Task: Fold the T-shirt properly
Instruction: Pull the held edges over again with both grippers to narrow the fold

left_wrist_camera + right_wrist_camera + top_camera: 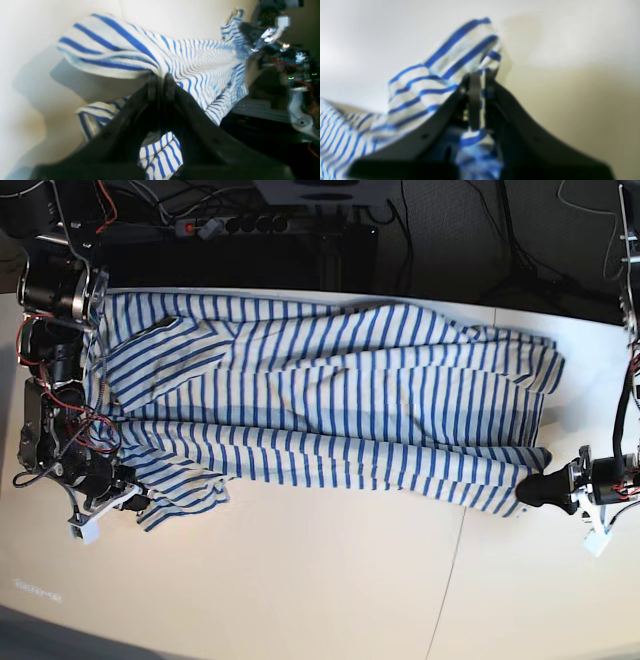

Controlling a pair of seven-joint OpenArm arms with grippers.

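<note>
We see a power strip and cables beyond the table's far edge, clear of the cloth. The T-shirt lies stretched across the table, rumpled along its near side. At one end the left gripper is clamped tight on a fold; at the other, the right gripper pinches striped cloth.

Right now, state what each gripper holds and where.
Both grippers pinch the T-shirt: left gripper and right gripper at opposite ends of its near edge.
</note>
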